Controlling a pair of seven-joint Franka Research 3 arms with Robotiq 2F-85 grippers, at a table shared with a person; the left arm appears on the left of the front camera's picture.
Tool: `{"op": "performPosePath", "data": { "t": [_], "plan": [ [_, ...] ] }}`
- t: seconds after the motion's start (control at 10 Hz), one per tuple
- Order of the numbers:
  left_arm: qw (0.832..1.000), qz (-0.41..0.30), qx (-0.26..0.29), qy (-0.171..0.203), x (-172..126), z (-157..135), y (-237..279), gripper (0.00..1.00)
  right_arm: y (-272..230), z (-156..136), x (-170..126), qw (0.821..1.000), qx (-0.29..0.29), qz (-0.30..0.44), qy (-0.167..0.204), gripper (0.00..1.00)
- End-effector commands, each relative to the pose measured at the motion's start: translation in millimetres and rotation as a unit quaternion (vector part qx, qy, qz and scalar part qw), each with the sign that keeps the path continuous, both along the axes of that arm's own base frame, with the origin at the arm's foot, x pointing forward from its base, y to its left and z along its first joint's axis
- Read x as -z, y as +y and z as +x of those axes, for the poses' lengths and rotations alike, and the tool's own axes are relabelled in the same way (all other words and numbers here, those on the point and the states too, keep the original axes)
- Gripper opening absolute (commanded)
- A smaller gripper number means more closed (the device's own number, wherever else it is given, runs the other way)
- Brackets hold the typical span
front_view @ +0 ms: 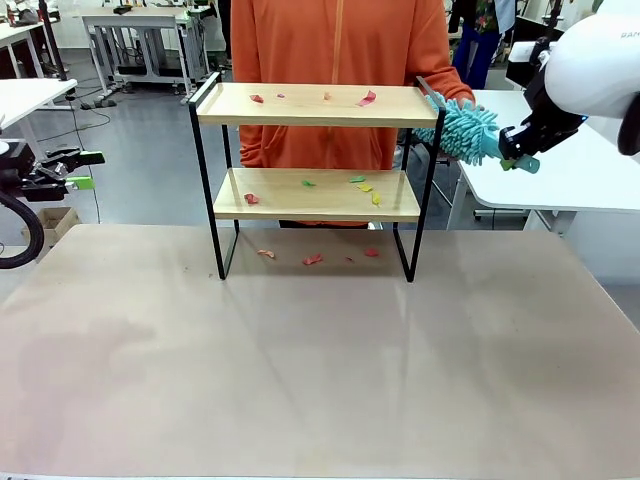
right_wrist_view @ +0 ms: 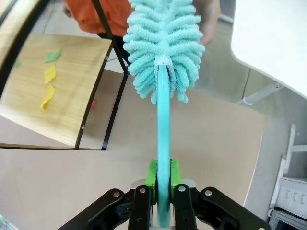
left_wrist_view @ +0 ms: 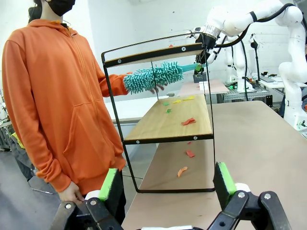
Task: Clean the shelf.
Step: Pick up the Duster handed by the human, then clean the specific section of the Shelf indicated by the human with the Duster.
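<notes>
The shelf stood at the far middle of the table. The right gripper clamped the smooth teal handle of a fluffy microfibre duster, head just beside the right end rail; the left gripper hung wide, empty. A level leftward sweep along the flat wooden top board would likely clear its thin paper scraps.

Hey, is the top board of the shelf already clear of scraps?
No, several small red scraps lie scattered along the top board of the shelf in the front view.
</notes>
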State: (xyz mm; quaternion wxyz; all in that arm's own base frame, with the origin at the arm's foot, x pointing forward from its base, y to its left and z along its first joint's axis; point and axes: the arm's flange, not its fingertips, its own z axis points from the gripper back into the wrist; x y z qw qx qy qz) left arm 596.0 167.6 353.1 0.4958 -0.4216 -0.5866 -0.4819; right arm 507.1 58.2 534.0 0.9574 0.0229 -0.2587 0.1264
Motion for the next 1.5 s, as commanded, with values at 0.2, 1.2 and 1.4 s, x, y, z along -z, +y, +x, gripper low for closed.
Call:
{"op": "performPosePath", "data": {
  "t": [0.2, 1.2, 1.4],
  "plan": [
    [1.0, 0.004, 0.002, -0.005, -2, -2, 1, 1.0, 1, -2, -2, 1.0, -0.002, 0.0, 0.003, 0.0],
    [1.0, 0.004, 0.002, -0.005, -2, -2, 1, 1.0, -86, -57, -56, 0.996, -0.065, -0.057, 0.019, 0.13],
    [1.0, 0.004, 0.002, -0.005, -2, -2, 1, 1.0, -123, -91, -79, 0.99, -0.092, -0.093, 0.053, 0.13]
  ]
}}
